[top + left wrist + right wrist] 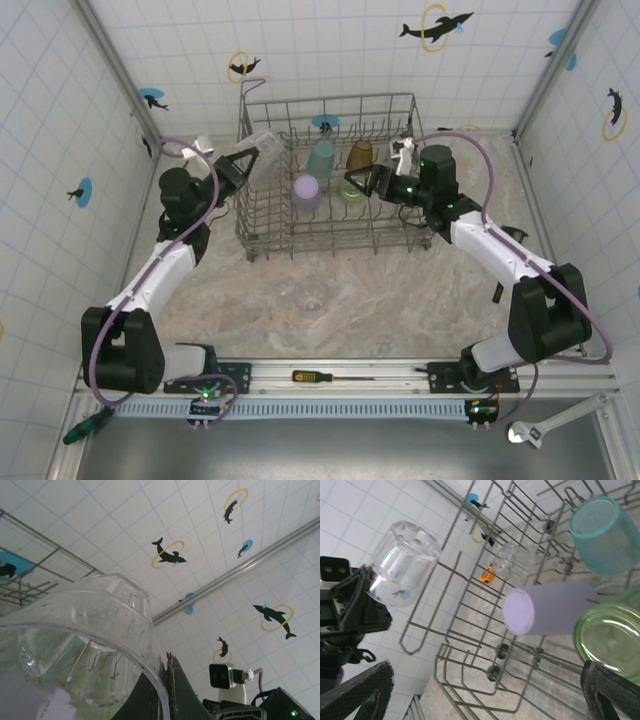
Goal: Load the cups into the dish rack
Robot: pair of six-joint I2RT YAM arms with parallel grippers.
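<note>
A beige marbled desk (400, 300) sits inside white tiled walls (330, 40) dotted with dolphin stickers. On it stands the grey wire dish rack (330, 98), holding a lavender cup (306, 190), teal cup (321, 158), amber cup (360, 154) and pale green cup (350, 190), all plastic. The left hand (248, 160) is clamped on a clear plastic tumbler (265, 145) at the rack's left rim. The right hand (362, 183) is spread wide beside the pale green cup.
</note>
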